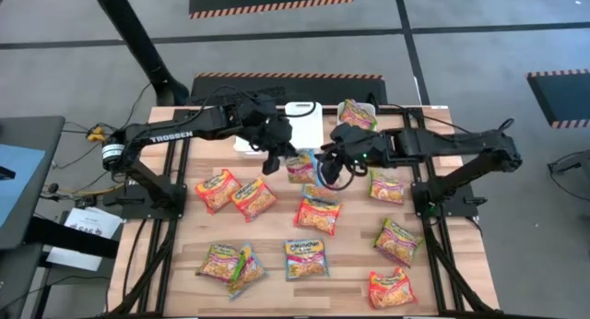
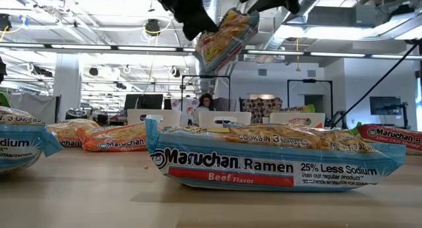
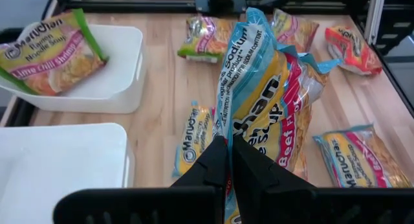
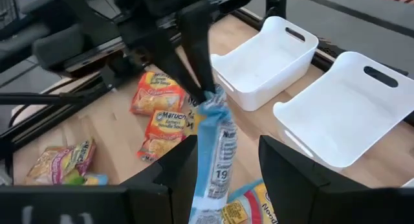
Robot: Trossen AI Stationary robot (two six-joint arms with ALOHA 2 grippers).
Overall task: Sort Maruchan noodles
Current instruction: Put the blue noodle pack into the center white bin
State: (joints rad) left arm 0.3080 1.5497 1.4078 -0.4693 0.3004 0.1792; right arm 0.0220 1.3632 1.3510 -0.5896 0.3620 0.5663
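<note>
Blue Maruchan packet held aloft between both arms

The left gripper (image 3: 229, 160) pinches a blue "Beef Flavor" packet (image 3: 259, 101) above mid-table; the right gripper (image 4: 226, 160) stands spread around its edge. Nearby packets read "Maruchan Ramen, 25% Less Sodium" (image 2: 277, 155).

Left hand (image 1: 273, 159) and right hand (image 1: 329, 159) mid-table, noodle packets (image 1: 316, 212) scattered, white bin (image 1: 301, 119)

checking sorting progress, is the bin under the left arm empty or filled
Empty: the white bin shows a bare floor; the left gripper holds its blue packet above the table.
</note>
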